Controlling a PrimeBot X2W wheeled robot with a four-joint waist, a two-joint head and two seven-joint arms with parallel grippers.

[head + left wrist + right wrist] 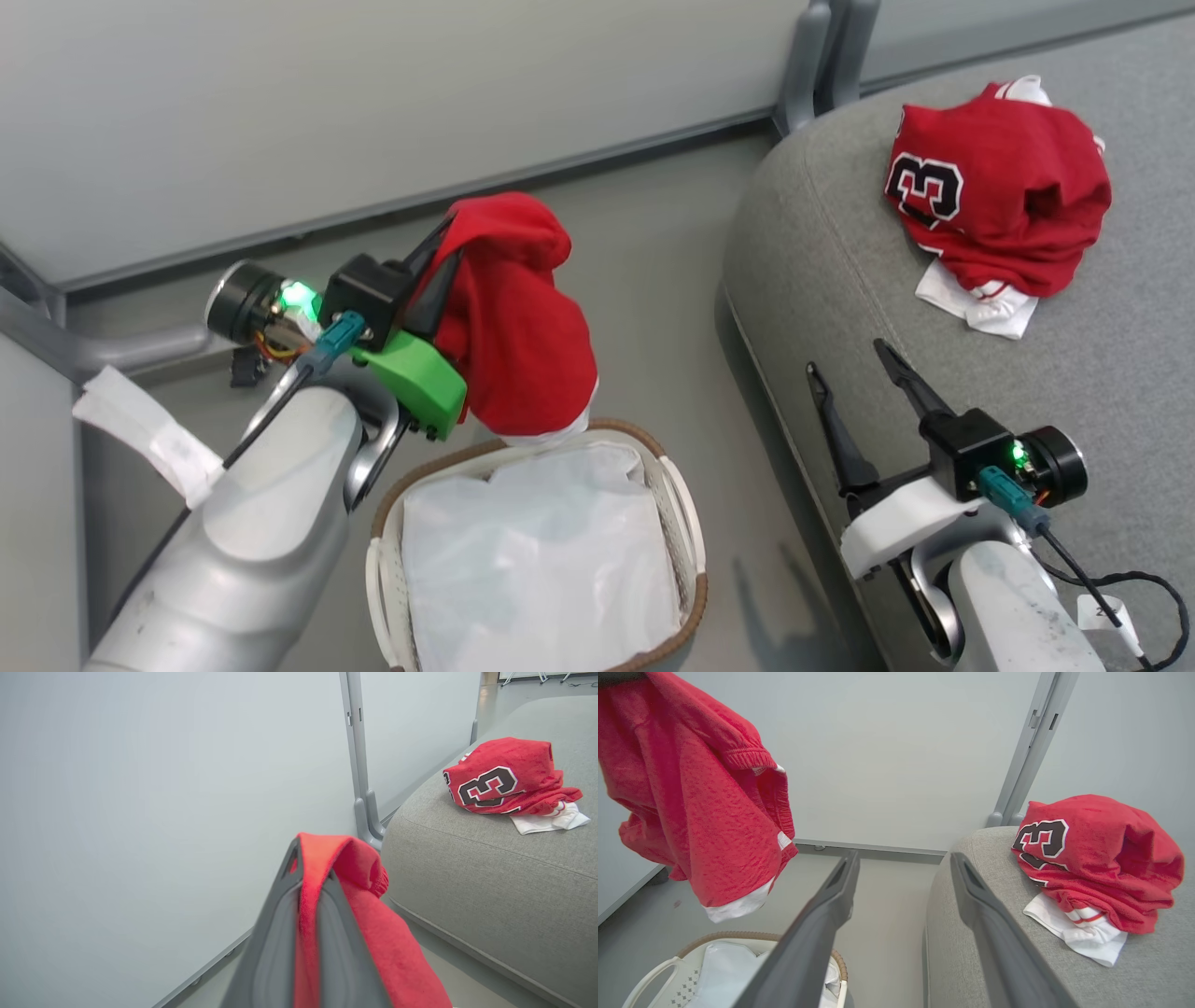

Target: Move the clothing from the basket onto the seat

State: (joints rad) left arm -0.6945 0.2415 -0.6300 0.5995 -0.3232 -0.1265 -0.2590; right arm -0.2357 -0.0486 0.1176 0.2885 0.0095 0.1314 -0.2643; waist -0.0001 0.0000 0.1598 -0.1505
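My left gripper [450,238] [308,858] is shut on a red garment with white trim [518,317] [373,933] [691,793]. The garment hangs in the air above the far rim of the white basket [695,597] [738,938], clear of the white liner cloth [541,551] inside. A red jersey with black-and-white numerals [1004,201] [509,777] [1097,858] lies bunched on the grey seat [1074,392] [490,877] [1148,970]. My right gripper [846,357] [904,857] is open and empty over the seat's near left edge, short of the jersey.
Pale wall panels stand behind, with a grey post [822,56] at the seat's far corner. A strip of grey floor [653,308] separates basket and seat. A black cable [1111,579] loops beside my right wrist.
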